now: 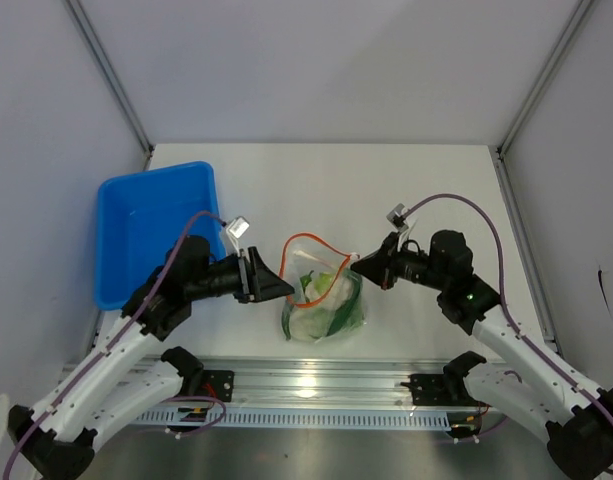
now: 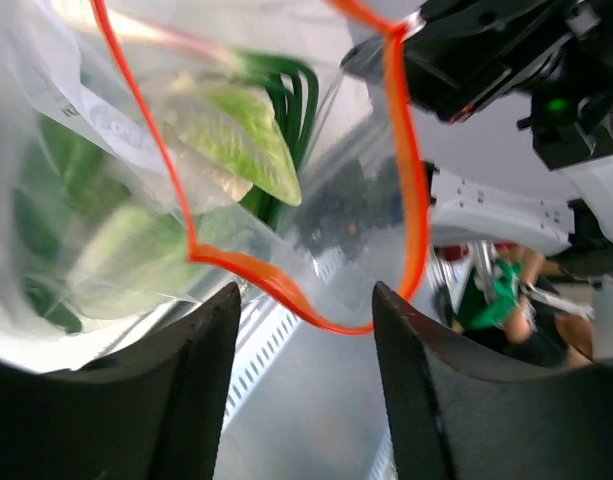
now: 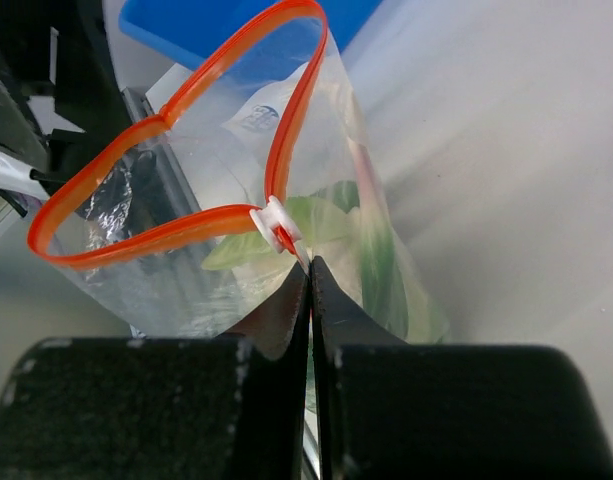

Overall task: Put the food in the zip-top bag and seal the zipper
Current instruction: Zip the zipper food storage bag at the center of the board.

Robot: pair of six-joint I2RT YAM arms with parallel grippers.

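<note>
The clear zip-top bag lies between my two grippers, its mouth held up and open. The orange-red zipper forms a wide loop. The food, pale and green leafy pieces with green stalks, sits inside the bag and also shows in the left wrist view and the right wrist view. My right gripper is shut on the bag's edge, just below the white slider at the zipper's end. My left gripper is open; the zipper's near bend hangs level with its fingertips, ungripped.
A blue plastic bin stands at the left of the table, beside my left arm, and shows behind the bag in the right wrist view. The slotted metal rail runs along the table's near edge below the bag.
</note>
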